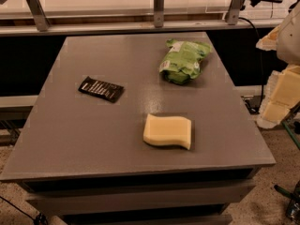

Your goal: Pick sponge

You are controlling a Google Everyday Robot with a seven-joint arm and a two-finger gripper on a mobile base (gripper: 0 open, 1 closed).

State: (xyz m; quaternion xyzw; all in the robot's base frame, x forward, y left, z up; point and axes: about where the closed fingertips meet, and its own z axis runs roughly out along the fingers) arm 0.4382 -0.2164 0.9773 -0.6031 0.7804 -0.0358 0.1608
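The sponge is a pale yellow flat foam block with wavy short edges. It lies flat on the grey table, right of centre and near the front edge. My gripper hangs at the right edge of the view, off the table's right side and a little higher than the tabletop. It is well to the right of the sponge, apart from it, and holds nothing that I can see.
A crumpled green bag lies at the back right of the table. A small black packet lies at the middle left. A counter with metal posts runs behind the table. Cables lie on the floor at the right.
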